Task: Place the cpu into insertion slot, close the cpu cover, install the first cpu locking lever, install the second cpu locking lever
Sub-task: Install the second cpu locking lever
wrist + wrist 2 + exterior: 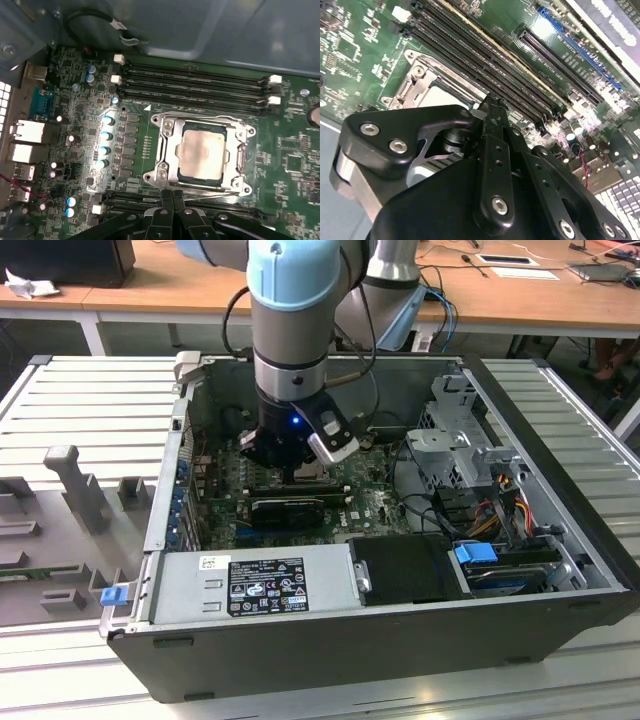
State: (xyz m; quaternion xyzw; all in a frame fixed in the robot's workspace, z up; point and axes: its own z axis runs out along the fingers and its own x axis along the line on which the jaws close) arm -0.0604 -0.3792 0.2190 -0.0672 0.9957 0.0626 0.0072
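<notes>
No legible print anywhere.
The white sticker [207,563] and black label [267,586] on the grey power supply [250,585], lower centre, are unreadable.

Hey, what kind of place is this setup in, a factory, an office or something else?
Most likely a robotics lab or test workshop. An opened computer case lies on a slatted metal workbench, the gripper hangs over its motherboard, and wooden desks with cables stand behind.
</notes>
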